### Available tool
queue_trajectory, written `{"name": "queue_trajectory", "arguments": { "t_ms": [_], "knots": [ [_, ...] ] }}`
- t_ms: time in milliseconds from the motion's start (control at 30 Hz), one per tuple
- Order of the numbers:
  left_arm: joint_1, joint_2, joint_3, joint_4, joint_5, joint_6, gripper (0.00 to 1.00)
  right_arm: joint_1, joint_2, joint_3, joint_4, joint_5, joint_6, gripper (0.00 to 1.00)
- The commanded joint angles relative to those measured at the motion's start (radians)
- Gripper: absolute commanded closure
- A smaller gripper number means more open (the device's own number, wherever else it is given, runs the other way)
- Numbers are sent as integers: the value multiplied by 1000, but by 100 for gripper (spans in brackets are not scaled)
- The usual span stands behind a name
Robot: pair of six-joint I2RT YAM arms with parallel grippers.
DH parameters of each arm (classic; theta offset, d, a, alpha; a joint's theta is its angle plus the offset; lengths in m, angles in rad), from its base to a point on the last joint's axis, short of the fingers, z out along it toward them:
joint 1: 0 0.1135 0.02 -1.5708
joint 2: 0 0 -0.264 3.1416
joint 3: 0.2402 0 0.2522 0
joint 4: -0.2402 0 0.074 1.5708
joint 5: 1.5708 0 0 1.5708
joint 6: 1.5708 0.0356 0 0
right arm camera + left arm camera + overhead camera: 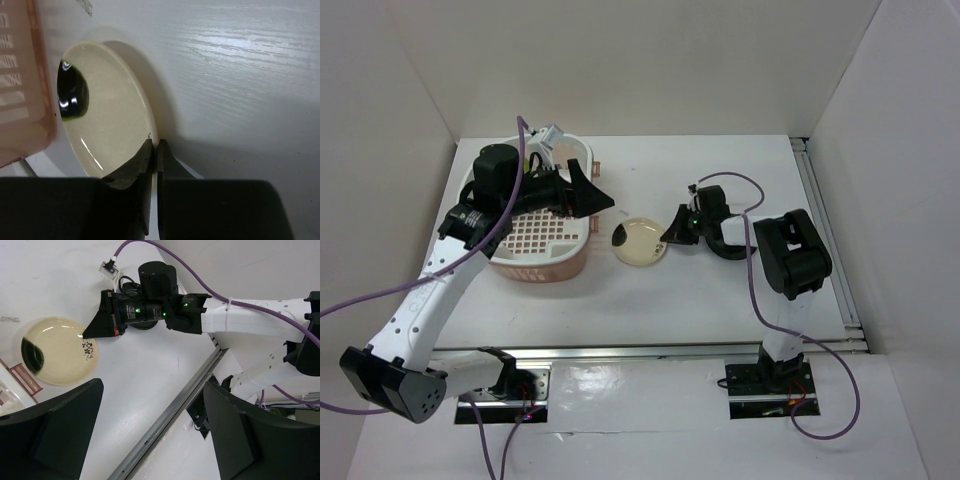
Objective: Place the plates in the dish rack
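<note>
at cream plate [110, 115] rim — right claw [155, 146]

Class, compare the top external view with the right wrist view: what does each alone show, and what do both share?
Only the top external view shows the left gripper, open by the dish rack rim. Only the right wrist view shows close up the right gripper pinching the cream plate at its rim. Both show that plate's dark blotch and the rack's pink wall.

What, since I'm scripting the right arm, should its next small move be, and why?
Probably lift the cream plate slightly off the table: the right gripper looks pinched on its rim, the plate lies flat, and the dish rack stands just beside it.
</note>
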Motion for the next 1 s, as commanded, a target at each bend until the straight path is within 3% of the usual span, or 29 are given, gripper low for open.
{"name": "queue_trajectory", "arguments": {
  "t_ms": [0,33,267,567,733,800,967],
  "knots": [
    [-3,3,44,13,-14,18,5,-7,47,-27,-76,47,-23,96],
    [-3,3,44,13,-14,18,5,-20,47,-17,-85,47,-23,100],
    [-3,24,63,-11,-75,18,1,-38,-26,118,-223,136,-3,100],
    [-3,213,247,-76,-104,27,1,-75,-186,474,-544,439,-25,100],
    [-3,314,348,-110,-170,73,1,-75,-275,557,-608,579,-25,100],
    [-3,375,402,-119,-179,73,1,-75,-321,557,-586,543,-34,100],
    [-3,524,537,-174,-158,93,5,-99,-402,462,-347,40,-54,100]
  ]
}}
